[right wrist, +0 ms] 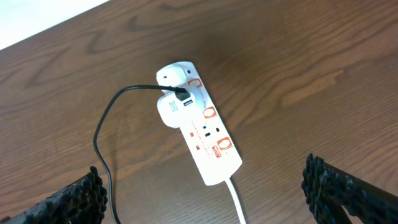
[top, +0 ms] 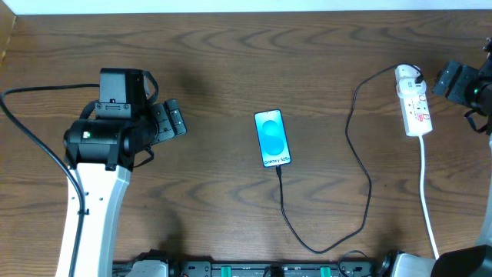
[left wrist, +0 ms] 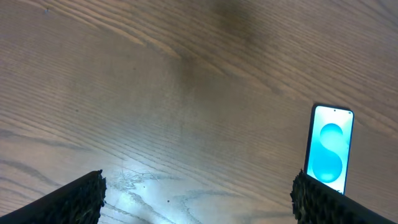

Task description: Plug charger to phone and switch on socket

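The phone (top: 273,138) lies face up mid-table, its blue screen lit; it also shows in the left wrist view (left wrist: 329,149). The black charger cable (top: 367,185) runs from the phone's near end in a loop to a white adapter (right wrist: 174,102) plugged into the socket (top: 415,104). In the right wrist view the socket (right wrist: 208,140) is a white power strip with red markings, and the charger cable (right wrist: 102,134) bends away to the left. My left gripper (top: 175,120) is open and empty, well left of the phone (left wrist: 199,202). My right gripper (top: 442,81) is open and empty, just right of the socket (right wrist: 205,199).
The socket's white cord (top: 427,192) runs to the table's front edge. The left arm's black cable (top: 31,138) trails at the far left. The table's far edge (top: 246,9) meets a white wall.
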Motion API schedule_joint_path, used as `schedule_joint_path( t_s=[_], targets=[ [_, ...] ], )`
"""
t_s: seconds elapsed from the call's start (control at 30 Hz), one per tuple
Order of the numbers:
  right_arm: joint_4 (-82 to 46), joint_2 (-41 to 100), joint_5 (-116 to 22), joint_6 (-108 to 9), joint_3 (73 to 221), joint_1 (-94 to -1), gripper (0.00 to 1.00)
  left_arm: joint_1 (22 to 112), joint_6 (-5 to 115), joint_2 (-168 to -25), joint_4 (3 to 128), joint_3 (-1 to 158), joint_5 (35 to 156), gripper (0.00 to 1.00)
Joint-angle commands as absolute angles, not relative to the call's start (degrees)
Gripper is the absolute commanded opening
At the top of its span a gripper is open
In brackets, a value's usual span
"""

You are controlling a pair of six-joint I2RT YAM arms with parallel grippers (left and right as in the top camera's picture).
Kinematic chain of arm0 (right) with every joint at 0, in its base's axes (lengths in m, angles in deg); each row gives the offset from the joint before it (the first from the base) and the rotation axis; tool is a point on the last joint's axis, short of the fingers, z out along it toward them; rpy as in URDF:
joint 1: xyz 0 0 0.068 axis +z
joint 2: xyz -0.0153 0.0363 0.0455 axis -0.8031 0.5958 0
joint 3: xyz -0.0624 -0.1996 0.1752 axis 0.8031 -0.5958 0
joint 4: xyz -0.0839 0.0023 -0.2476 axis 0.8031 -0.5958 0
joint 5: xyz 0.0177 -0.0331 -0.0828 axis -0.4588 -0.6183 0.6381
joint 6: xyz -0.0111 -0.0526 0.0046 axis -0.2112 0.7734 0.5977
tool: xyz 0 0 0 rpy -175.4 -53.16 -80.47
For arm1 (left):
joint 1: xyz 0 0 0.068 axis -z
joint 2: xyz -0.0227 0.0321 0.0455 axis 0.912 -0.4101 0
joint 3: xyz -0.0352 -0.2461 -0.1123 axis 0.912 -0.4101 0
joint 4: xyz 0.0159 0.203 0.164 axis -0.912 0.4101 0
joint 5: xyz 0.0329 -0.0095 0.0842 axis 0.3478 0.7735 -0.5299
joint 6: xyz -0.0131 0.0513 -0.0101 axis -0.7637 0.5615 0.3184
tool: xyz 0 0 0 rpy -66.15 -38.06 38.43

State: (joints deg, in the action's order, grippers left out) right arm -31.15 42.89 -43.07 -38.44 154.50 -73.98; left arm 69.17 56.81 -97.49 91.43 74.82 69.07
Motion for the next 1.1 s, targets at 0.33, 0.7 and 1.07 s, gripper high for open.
schedule_joint_path(
  t_s=[0.33, 0.7, 1.07],
  targets=[
    [-31.3, 42.4, -42.2, -39.4, 154.9, -74.1, 0.99, 69.1, 57.4, -97.5, 91.6, 74.8, 68.3, 0.95],
    [-31.3, 42.4, -42.2, -39.4, 154.9, -74.1, 0.99, 69.1, 59.3, -96.8, 94.3, 74.8, 68.3, 0.95],
    [-31.3, 42.4, -42.2, -39.4, 154.9, -74.1, 0.99, 69.1, 59.5, -90.0, 96.4, 70.1, 68.3, 0.95]
  ],
)
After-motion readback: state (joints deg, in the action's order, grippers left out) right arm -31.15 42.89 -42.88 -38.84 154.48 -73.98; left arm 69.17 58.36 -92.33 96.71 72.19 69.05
